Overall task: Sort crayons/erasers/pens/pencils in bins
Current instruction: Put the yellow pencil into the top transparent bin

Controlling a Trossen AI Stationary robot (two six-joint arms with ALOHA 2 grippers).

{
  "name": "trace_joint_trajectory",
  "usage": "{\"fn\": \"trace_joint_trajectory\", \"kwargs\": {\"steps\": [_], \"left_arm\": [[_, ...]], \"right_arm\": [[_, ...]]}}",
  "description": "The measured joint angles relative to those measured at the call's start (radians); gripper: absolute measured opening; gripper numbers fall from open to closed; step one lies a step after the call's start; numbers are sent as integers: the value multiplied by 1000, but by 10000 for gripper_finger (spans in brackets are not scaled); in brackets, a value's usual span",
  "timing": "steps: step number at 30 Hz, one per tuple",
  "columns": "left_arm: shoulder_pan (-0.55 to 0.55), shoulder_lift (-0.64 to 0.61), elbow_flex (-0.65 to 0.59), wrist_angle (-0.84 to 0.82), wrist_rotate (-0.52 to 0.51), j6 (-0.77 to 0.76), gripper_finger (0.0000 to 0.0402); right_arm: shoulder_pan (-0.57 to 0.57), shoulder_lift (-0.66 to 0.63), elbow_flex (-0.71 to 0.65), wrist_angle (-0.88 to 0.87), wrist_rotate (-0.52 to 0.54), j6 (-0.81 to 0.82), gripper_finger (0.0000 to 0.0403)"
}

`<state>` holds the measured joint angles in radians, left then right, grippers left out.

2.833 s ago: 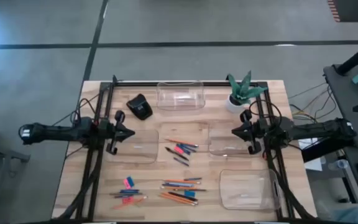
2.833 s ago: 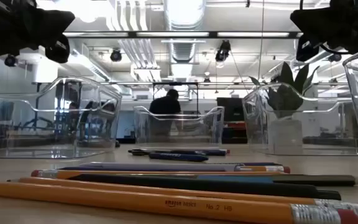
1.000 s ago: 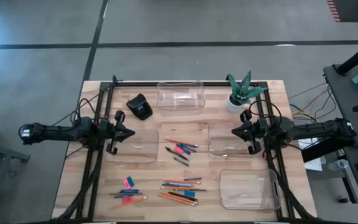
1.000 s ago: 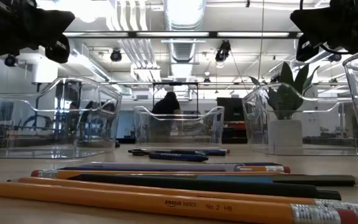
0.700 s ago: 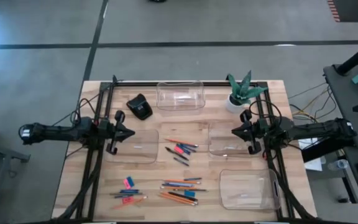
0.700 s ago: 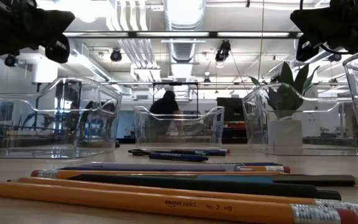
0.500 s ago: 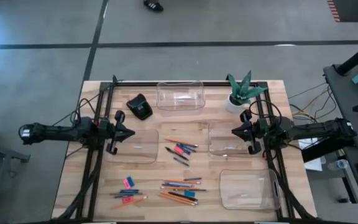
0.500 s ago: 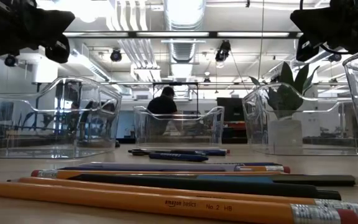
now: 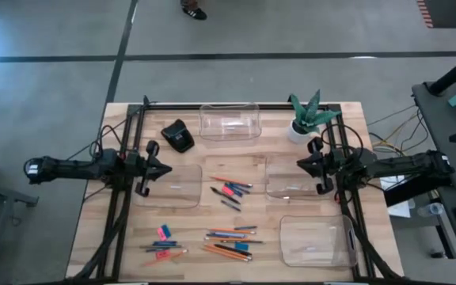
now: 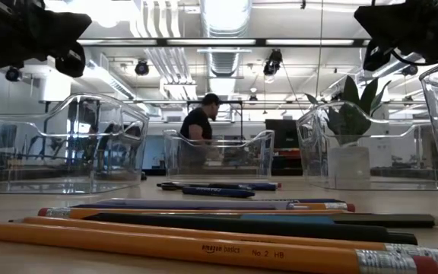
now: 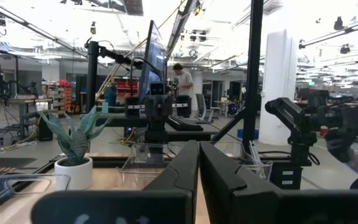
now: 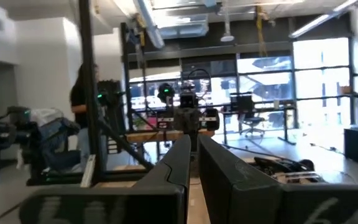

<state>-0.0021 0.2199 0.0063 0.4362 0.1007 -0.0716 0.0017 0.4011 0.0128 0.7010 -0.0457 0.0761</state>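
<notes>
Hovering above the table edges, left pincer (image 9: 165,168) closed and empty, right pincer (image 9: 300,165) closed, gripping nothing.

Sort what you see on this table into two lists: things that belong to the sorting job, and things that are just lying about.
For the job: bins, pencils, pens, pink erasers, crayons.

Lying about: black lump-shaped object, potted plant.
</notes>
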Motion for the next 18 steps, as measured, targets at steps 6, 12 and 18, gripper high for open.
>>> {"fn": "trace_joint_trajectory", "kwargs": {"steps": [6,12,18], "left_arm": [[0,0,0,0,0,0,0],[0,0,0,0,0,0,0],[0,0,0,0,0,0,0]], "right_arm": [[0,1,0,3,3,72,22],[0,1,0,8,-5,194,22],[0,1,0,1,-6,223,22]]}}
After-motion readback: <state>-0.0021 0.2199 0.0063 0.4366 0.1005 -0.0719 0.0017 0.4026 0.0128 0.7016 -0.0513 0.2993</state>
